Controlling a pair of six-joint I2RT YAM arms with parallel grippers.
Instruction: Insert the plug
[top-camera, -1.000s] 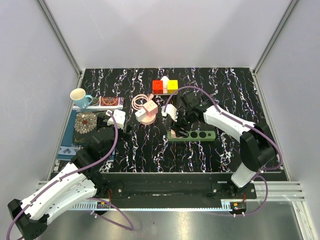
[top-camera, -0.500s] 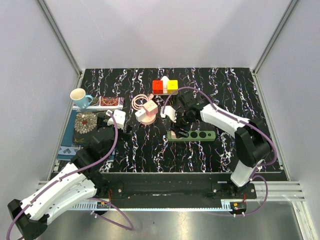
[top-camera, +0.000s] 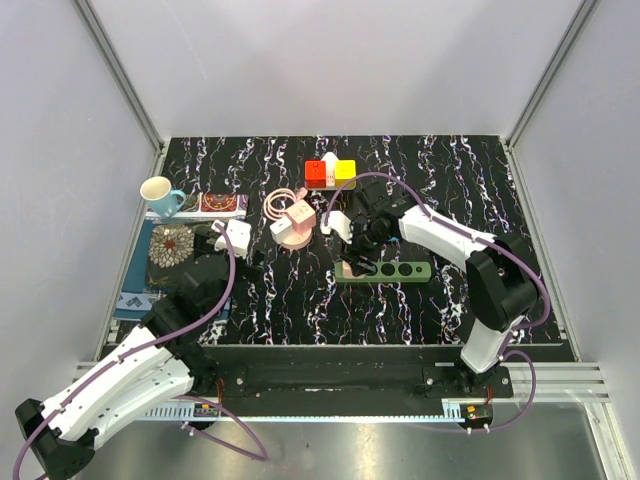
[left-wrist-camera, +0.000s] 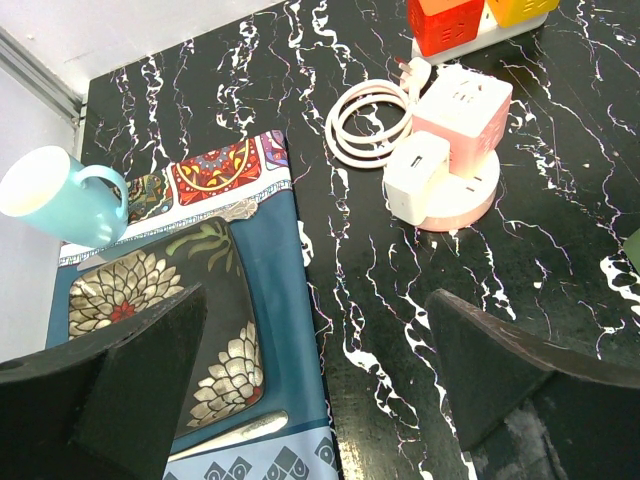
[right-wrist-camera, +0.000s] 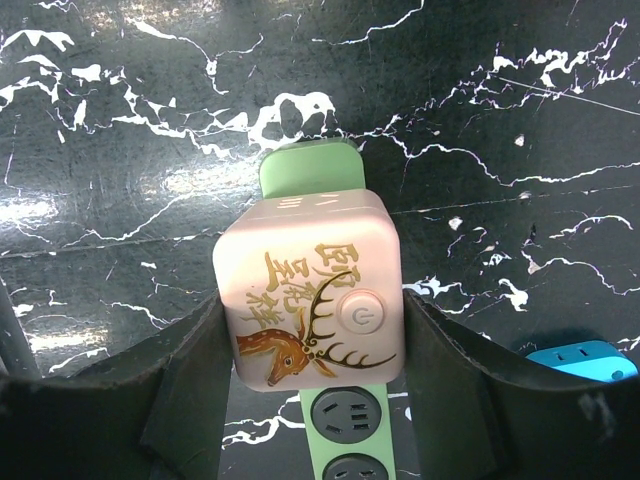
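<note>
The plug is a pale pink cube with a gold deer picture and a round power button. My right gripper is shut on it, one black finger pressed on each side. The cube sits over the far end of the green power strip, and two free sockets show just below it. Its prongs are hidden, so I cannot tell whether they are in a socket. From above, the plug is at the strip's left end. My left gripper hangs open and empty above the mat's edge.
A pink round socket base carrying white and pink cubes stands left of the strip, with a coiled cable beside it. Red and yellow cube sockets are at the back. A teal cup and a patterned plate on a blue mat lie far left.
My right arm has edged slightly left over the strip's left end with the plug still gripped. The left arm has not moved.
</note>
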